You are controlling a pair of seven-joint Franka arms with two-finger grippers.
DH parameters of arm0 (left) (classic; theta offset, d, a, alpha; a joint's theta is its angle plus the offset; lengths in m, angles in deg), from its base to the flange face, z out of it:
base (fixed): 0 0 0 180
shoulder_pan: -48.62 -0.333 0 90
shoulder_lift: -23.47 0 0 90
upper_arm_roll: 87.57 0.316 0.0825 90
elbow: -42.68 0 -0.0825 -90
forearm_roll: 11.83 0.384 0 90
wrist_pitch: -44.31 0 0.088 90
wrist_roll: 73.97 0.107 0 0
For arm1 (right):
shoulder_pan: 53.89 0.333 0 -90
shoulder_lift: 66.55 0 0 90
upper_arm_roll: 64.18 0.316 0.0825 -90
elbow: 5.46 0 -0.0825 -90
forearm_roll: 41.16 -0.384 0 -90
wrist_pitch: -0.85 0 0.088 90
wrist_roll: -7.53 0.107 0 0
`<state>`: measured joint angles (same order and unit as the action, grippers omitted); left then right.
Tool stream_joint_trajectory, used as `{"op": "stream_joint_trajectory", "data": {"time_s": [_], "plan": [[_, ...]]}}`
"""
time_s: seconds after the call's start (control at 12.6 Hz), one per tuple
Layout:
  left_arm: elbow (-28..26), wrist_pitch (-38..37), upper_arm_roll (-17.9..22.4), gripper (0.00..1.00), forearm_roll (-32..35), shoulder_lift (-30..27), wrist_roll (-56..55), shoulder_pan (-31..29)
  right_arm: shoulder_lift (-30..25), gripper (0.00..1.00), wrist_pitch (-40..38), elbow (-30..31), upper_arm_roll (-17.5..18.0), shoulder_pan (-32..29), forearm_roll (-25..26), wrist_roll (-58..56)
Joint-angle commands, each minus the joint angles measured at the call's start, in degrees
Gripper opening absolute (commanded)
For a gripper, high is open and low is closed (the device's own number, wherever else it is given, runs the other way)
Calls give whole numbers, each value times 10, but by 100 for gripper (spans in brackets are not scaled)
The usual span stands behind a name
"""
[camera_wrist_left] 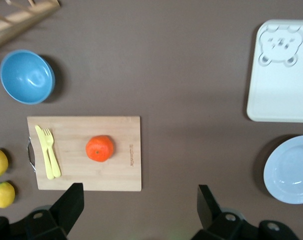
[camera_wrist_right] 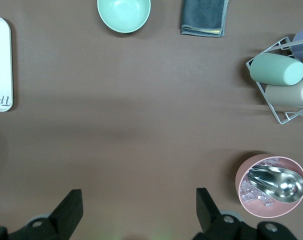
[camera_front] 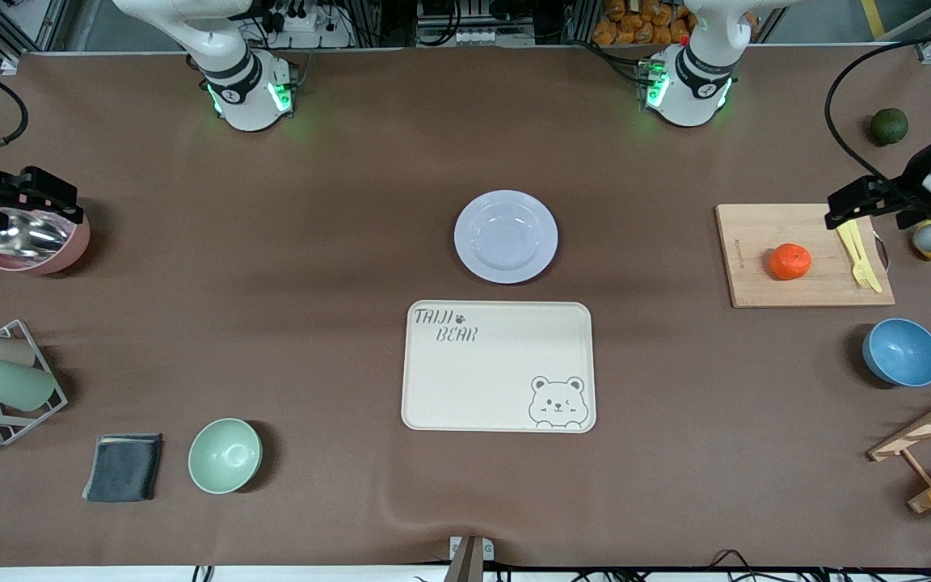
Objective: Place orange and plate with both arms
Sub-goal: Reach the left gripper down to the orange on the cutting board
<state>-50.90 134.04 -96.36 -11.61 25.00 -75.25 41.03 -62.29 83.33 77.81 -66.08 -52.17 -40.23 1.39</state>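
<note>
Nothing had been grasped — the task was judged to be at its opening step. The orange [camera_front: 789,262] was seen on a board [camera_front: 756,279] at the left arm's end of the counter [camera_front: 336,242]; the plate [camera_front: 506,237] lay mid-counter, just beside a tray [camera_front: 498,366]. The left pincer [camera_wrist_left: 139,207] was held wide over the counter by the board, the right pincer [camera_wrist_right: 139,210] wide beside a pink bowl [camera_front: 57,252]. Next, a descent onto the orange would probably be needed — and a reach to the plate's rim.

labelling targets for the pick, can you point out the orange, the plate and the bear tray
orange [camera_front: 789,262], front view, middle of its skin, on the cutting board
plate [camera_front: 506,237], front view, centre of its shallow well
bear tray [camera_front: 482,380], front view, bare middle of its floor
</note>
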Motion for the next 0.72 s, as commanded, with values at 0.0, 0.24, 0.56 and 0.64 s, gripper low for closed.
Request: {"op": "stream_joint_trajectory", "data": {"time_s": [0.0, 0.24, 0.56, 0.64], "plan": [[-67, 23, -3, 100, 0, -9, 2, -30, 2, 100, -4, 7, 6, -3, -24, 9], [-146, 73, -1, 100, 2, -22, 2, -45, 3, 100, -3, 9, 5, -3, -35, 9], [-246, 157, -2, 100, 28, -18, 10, -75, 7, 100, -4, 9, 6, 6, -45, 10], [-274, 186, -3, 100, 34, -17, 10, -88, 13, 100, -4, 10, 6, 5, -53, 11]]}}
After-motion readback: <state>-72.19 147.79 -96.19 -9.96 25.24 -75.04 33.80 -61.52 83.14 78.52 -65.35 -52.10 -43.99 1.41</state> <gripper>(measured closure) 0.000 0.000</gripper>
